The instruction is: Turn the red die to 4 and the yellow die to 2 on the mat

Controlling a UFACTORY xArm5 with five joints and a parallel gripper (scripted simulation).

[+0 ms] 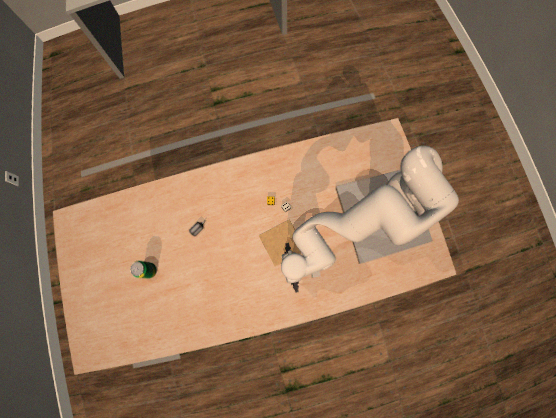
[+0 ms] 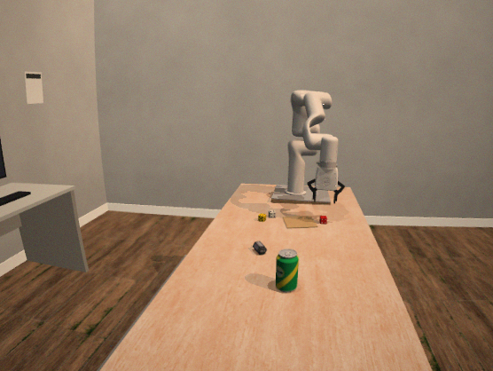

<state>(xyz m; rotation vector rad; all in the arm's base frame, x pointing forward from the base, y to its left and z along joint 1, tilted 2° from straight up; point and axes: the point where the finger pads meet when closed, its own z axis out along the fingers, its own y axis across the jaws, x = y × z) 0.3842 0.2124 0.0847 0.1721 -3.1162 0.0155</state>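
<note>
The red die lies on the table just off the right edge of the brown mat. In the top view the arm hides this die; the mat shows partly beside the wrist. The yellow die and the white die sit side by side on the table beyond the mat, also seen in the side view as yellow and white. My gripper points down, open and empty, well above the red die. In the top view the gripper shows as two dark fingertips on either side of the wrist.
A green can stands upright nearer the camera end of the table, also in the top view. A small dark object lies between the can and the dice. The grey base plate holds the arm at the table's end.
</note>
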